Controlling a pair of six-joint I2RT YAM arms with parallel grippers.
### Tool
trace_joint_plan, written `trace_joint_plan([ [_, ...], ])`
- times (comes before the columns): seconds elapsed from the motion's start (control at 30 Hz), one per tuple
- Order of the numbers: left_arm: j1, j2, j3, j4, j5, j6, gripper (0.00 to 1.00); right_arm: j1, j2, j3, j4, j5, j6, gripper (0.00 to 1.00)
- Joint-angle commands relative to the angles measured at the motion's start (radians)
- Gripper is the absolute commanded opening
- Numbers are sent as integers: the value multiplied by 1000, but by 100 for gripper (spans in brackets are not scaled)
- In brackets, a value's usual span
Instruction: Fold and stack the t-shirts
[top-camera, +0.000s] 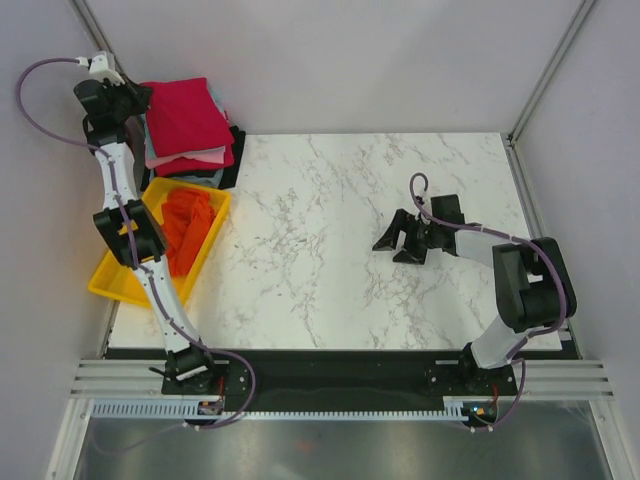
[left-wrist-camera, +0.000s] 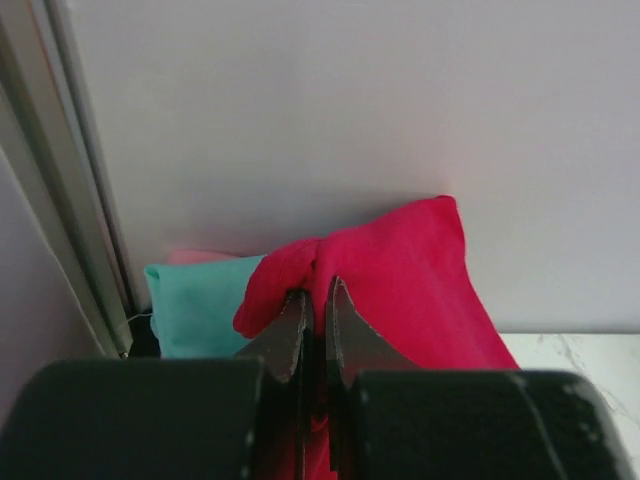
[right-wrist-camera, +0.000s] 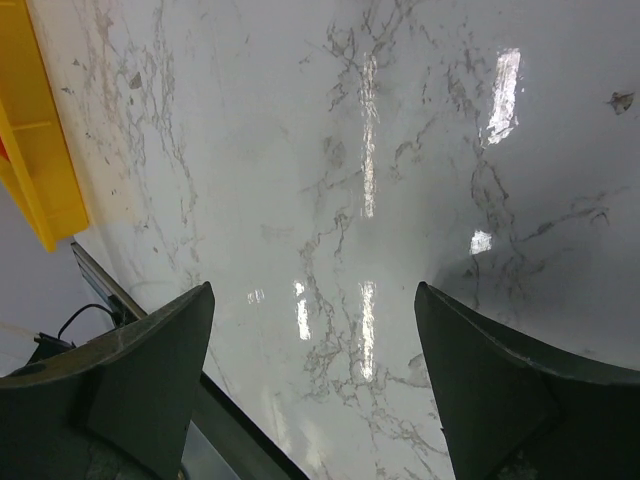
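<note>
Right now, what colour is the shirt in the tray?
Orange; the shirt in the tray shows best from the top view.

The table (top-camera: 380, 200) is smooth, glossy and marble-patterned, and it mirrors the lights. At upper left, the shirts (top-camera: 185, 115) are soft matt cloth. The tray (top-camera: 108, 285) is smooth yellow plastic.

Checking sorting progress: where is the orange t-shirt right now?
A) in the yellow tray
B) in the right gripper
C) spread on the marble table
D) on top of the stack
A: the orange t-shirt lies crumpled inside the yellow tray; the left gripper pinches the crimson t-shirt.
</note>
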Motion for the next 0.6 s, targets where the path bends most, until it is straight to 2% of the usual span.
trace_joint_plan([
  [0.0,1,24,52,186,-104,-19,2,7,25,38,2,3,-25,90],
  [0.23,5,96,31,274,-299,28,7,7,73,67,-3,9,-26,90],
  [0.3,10,102,23,272,-315,29,16,7,82,75,-6,11,-25,90],
  [0.33,13,102,17,262,-316,29,39,7,84,78,-6,11,-23,89],
  [0.4,13,92,0,237,-315,38,59,7,85,79,-8,11,-25,89],
  [0.43,13,84,0,204,-315,36,76,7,87,78,-8,11,-25,89],
  [0.5,13,27,-40,194,-325,16,86,9,81,75,-9,9,-26,90],
  [0.53,10,-5,-66,197,-328,10,97,9,79,70,-9,9,-26,90],
  [0.57,10,-64,-128,199,-337,4,100,10,75,70,-8,8,-25,90],
])
